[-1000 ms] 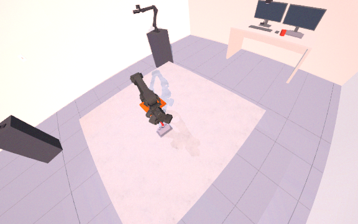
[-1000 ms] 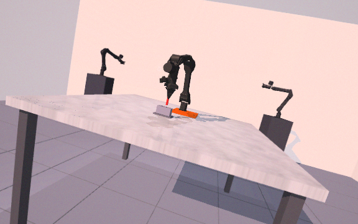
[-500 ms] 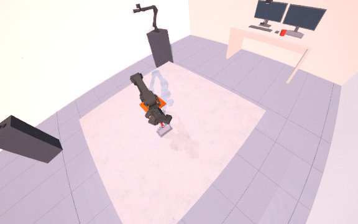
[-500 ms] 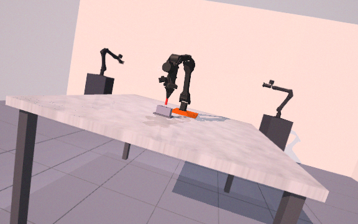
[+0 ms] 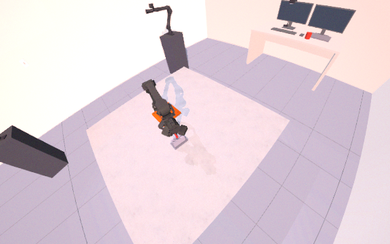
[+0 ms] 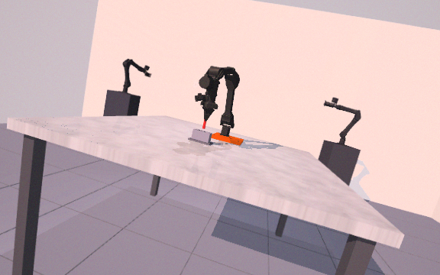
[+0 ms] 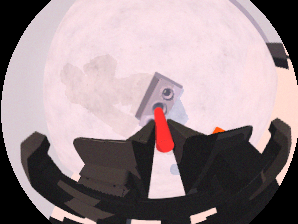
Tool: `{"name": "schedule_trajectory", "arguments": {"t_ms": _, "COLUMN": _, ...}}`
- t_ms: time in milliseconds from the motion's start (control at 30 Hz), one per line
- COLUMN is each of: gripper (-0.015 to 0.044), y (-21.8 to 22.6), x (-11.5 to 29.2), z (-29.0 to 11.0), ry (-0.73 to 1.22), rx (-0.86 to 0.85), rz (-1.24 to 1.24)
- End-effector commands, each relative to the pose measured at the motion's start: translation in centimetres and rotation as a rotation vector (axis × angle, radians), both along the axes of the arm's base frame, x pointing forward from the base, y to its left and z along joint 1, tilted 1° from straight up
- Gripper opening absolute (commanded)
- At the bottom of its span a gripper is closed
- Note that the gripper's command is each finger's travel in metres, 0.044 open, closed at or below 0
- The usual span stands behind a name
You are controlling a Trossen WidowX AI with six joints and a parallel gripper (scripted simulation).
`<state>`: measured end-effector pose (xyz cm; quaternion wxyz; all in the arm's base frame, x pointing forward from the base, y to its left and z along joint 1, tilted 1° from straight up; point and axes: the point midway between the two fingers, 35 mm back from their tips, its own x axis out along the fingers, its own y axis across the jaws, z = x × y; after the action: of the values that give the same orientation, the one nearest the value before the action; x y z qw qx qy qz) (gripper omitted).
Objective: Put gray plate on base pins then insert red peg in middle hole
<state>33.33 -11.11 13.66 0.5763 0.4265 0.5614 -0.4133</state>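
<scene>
Overhead, hand (image 7: 161,152) gripping red peg (image 7: 162,132), tip just over gray plate (image 7: 157,94) middle hole

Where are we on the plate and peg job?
Done: the gray plate looks seated flat on the base. In hand: the end effector is shut on the red peg, held above the plate with its tip pointing at the middle hole. Left: insert it fully, then let go.

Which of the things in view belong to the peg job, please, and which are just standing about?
Job: gripper shut on red peg; gray plate on the table.

Bystanders: two other arms on pedestals; desk with monitors.
</scene>
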Motion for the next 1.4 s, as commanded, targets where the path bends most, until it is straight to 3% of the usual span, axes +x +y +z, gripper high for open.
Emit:
{"name": "schedule_trajectory", "arguments": {"t_ms": 0, "gripper": 0.0000, "y": -0.08, "x": -0.03, "z": 0.04, "ry": 0.001, "rx": -0.003, "rz": 0.005}}
{"name": "schedule_trajectory", "arguments": {"t_ms": 1367, "gripper": 0.0000, "y": -0.20, "x": -0.16, "z": -0.46, "ry": 0.000, "rx": -0.001, "rz": 0.001}}
